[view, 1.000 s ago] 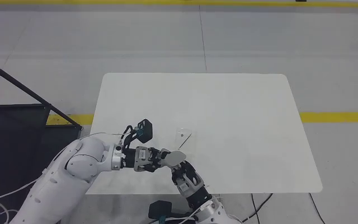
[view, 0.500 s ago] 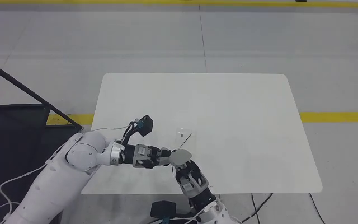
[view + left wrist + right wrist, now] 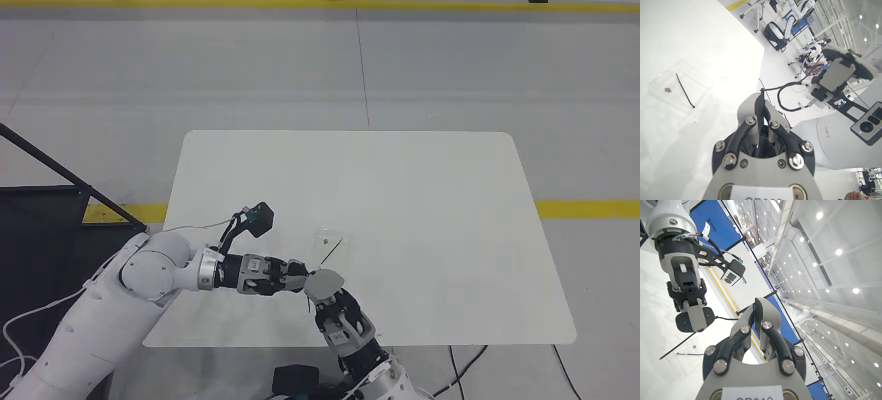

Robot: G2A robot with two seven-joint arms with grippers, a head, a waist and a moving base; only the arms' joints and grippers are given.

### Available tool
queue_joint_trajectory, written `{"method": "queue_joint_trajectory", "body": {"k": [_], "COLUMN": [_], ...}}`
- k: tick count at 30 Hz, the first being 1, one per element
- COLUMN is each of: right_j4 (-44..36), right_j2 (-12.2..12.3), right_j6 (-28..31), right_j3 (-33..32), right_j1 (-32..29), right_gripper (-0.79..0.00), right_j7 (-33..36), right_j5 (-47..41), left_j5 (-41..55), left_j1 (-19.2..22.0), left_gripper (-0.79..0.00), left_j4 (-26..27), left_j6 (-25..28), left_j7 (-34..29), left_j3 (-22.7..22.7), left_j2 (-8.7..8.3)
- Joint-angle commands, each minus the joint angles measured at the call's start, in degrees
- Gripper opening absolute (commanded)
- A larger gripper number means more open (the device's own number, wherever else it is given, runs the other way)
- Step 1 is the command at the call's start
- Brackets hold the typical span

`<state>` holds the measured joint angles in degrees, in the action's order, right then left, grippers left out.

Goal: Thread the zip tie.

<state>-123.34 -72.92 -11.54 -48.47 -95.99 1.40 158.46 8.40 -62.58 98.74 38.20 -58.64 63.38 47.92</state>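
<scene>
Right gripper (image 3: 755, 306), grey fingers with black ribbed pads, in the foreground, tips together. Beyond it, the left gripper (image 3: 694, 323) pinches a thin black plastic zip tie (image 3: 677, 346), whose long tail juts out over the white table (image 3: 651, 336). A second black zip tie (image 3: 691, 354) lies flat on that table.

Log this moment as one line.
left gripper: shut on black plastic zip tie | right gripper: shut, tip close to left gripper's | second black zip tie: lying on clear plastic tray
</scene>
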Motion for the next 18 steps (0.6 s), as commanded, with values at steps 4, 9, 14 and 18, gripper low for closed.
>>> {"method": "queue_joint_trajectory", "body": {"k": [4, 9, 14, 18], "right_j4": [0.1, 0.0, 0.1, 0.1], "right_j2": [0.0, 0.0, 0.0, -0.1], "right_j6": [3.0, 3.7, 3.7, 4.1], "right_j3": [0.5, 0.4, 0.4, 0.4], "right_j1": [0.6, 0.7, 0.8, 0.8], "right_gripper": [-0.785, -0.785, -0.773, -0.782], "right_j7": [-2.0, -2.3, -2.0, -2.0], "right_j5": [0.1, 0.1, 0.0, -0.1], "left_j5": [0.6, 2.1, 4.9, 6.0], "left_j1": [0.1, 0.4, 1.2, 1.8], "left_gripper": [-0.785, -0.785, -0.785, -0.785], "left_j4": [-0.5, -0.9, -2.1, -3.0], "left_j6": [-0.5, -0.9, -1.3, -1.5], "left_j7": [0.0, -0.8, -2.7, -3.3], "left_j3": [-0.1, -0.6, -1.4, -2.0], "left_j2": [0.06, 0.19, 0.36, 0.56]}}
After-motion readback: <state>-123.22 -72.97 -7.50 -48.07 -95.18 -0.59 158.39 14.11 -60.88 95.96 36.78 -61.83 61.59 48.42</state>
